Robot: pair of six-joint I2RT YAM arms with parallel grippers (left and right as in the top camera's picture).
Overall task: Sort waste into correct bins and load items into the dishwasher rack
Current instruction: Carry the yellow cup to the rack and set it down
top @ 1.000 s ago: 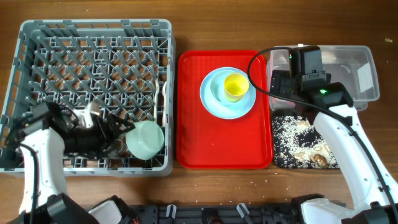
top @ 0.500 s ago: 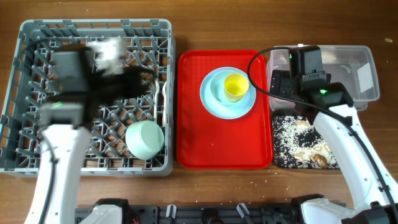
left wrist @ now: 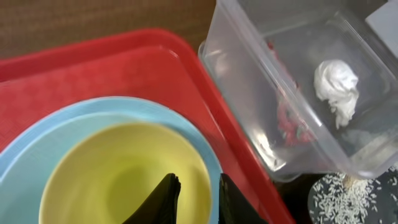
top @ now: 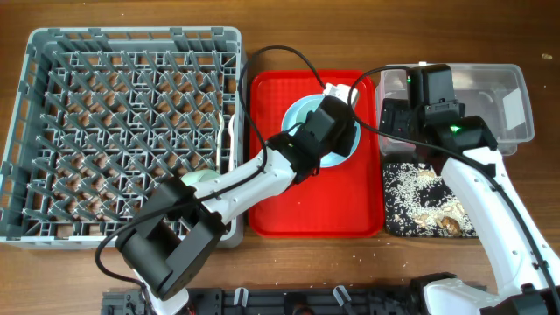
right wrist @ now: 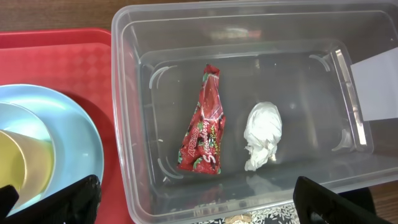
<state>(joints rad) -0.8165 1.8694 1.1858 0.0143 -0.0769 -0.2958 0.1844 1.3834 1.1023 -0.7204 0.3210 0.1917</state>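
My left gripper point(left wrist: 198, 182) is down over the small yellow cup point(left wrist: 118, 180) on the red tray. One finger is inside the cup and the other outside its rim, drawn in close on the wall. The cup stands in a light blue bowl point(right wrist: 18, 124) on a light blue plate point(top: 293, 131). My right gripper point(right wrist: 199, 208) hangs open and empty above the clear tub point(top: 518, 87), where a red wrapper point(right wrist: 204, 124) and a white paper wad point(right wrist: 261, 134) lie. A pale green bowl point(top: 199, 178) sits in the grey dishwasher rack point(top: 131, 44), partly under my left arm.
The flat red tray point(top: 306, 210) lies between the rack and the bins. The black tray point(top: 420, 201) in front of the tub holds rice grains and brown bits. A thin white utensil point(top: 229, 144) stands at the rack's right side. My left arm crosses the rack's front right corner.
My left arm has swung from the rack across to the red tray, leaving the pale green bowl behind, and its jaws have narrowed around the cup's rim. The right arm has not moved.
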